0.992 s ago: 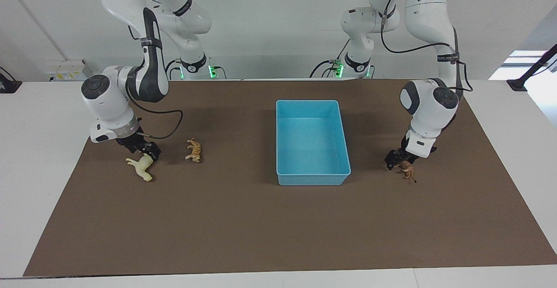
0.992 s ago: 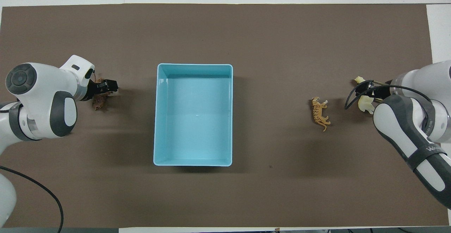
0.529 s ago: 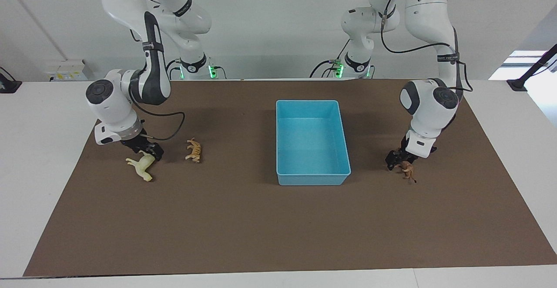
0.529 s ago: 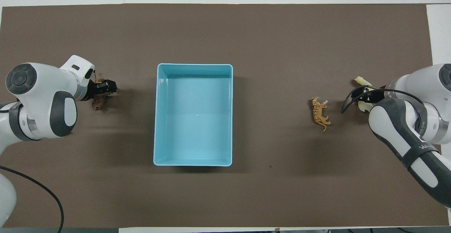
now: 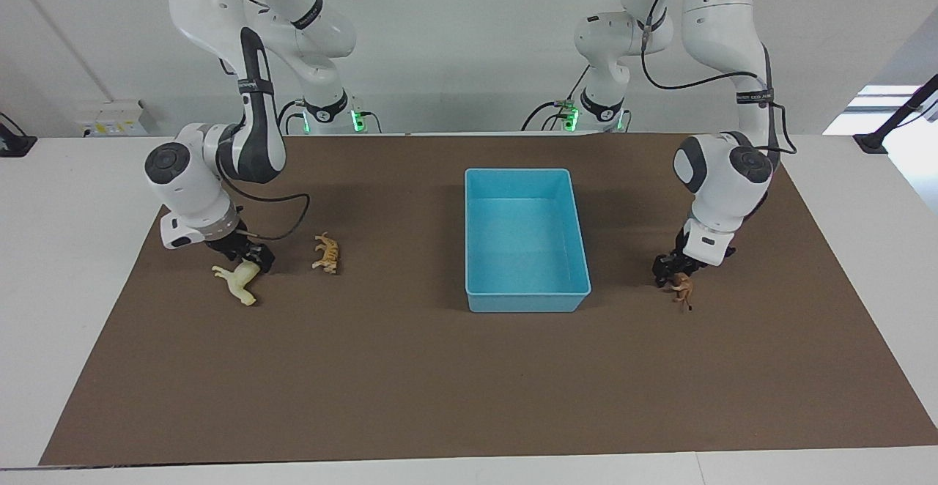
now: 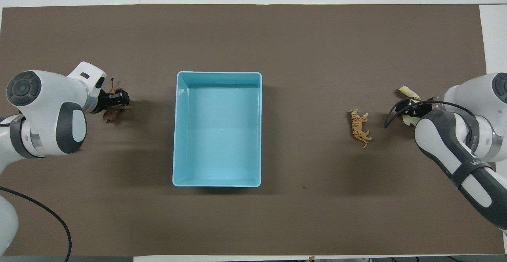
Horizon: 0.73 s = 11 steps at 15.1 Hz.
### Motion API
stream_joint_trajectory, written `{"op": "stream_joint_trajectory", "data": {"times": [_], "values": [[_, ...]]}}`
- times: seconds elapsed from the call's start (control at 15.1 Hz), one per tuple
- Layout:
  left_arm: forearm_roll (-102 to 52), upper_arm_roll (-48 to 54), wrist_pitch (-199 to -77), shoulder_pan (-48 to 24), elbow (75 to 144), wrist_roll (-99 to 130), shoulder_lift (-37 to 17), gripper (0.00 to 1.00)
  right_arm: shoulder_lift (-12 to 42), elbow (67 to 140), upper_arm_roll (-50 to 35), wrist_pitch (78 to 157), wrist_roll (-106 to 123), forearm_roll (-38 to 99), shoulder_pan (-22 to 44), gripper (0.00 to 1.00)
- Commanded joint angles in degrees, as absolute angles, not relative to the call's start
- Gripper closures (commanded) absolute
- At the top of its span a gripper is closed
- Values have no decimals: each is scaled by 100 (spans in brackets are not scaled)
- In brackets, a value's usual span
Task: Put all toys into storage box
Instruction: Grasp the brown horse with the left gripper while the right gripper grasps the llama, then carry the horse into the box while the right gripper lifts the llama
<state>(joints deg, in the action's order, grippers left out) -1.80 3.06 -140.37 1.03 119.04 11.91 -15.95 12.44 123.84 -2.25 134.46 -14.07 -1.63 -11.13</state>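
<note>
Both grippers have closed in since a second ago, we see the left gripper [image 5: 678,274] apparently clamped on the brown lion [image 5: 684,289], the right gripper [image 5: 253,258] at the cream horse [image 5: 238,282], grip unclear to us, tiger [image 5: 326,252] lying beside it, blue storage box [image 5: 526,302] mid-table between the arms.

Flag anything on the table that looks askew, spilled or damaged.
Nothing spilled or broken. The tiger lies flat on its side, not standing, toward the right arm's end. The storage box sits square, with no toy inside. Left gripper is down at the lion, right gripper at the horse.
</note>
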Motion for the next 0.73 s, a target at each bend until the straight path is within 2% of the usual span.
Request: {"op": "stream_joint_trajectory", "data": {"times": [0.0,0.13,0.33,0.53,0.66], "values": [[-105,281,-13161,9,11217,1528,-1600,66,1161,12253,-264,13317,-1292,-141,-1169,100],[-105,290,-12431,-114,10707,1800,-1539,66,1046,11798,-307,12573,-1318,-114,-1116,100],[-105,316,-11385,-525,10153,2537,-1372,64,1046,10726,-316,11210,-1545,534,-976,100],[-114,325,-10654,-1324,9511,4020,-1327,64,1011,10083,-447,10969,-1837,660,-714,100],[-184,351,-10617,-1782,9457,4594,-1292,61,958,10020,-448,10899,-1837,615,-379,100]]}}
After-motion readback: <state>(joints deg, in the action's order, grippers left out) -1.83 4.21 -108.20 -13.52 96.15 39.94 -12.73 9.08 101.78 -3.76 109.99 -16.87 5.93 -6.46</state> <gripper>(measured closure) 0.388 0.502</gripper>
